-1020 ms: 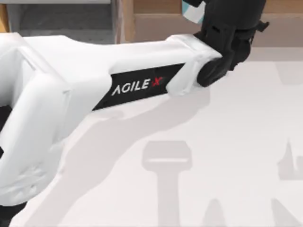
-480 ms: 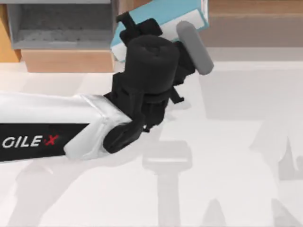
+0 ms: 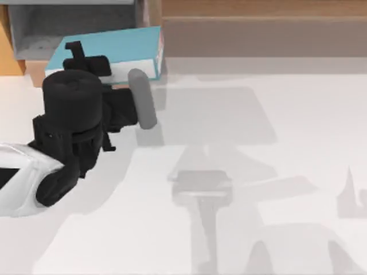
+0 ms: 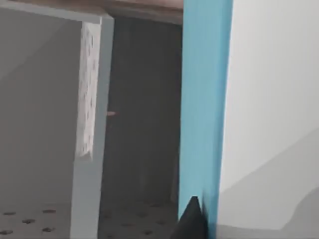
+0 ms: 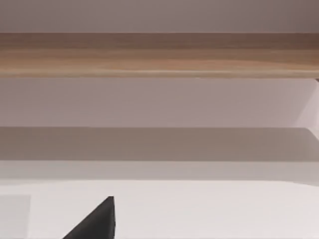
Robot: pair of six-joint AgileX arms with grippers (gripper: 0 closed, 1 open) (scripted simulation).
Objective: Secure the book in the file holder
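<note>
book held at the mouth of the file holder

white tabletop (image 3: 241,172), long brown wooden shelf (image 3: 258,28) along its far edge. at the far left corner, grey file holder (image 3: 34,28) with light wooden front lip (image 3: 35,71) and orange-tan side (image 3: 8,46). left arm (image 3: 23,177) in from the left edge; left gripper (image 3: 97,63) clamped on the teal-blue book (image 3: 109,54), which lies across the holder's front lip, partly over the opening. from the left wrist, book cover (image 4: 204,109) edge-on beside a grey holder wall (image 4: 92,124). right gripper fingertip (image 5: 97,221) dark over bare tabletop; opening cannot be told.
</note>
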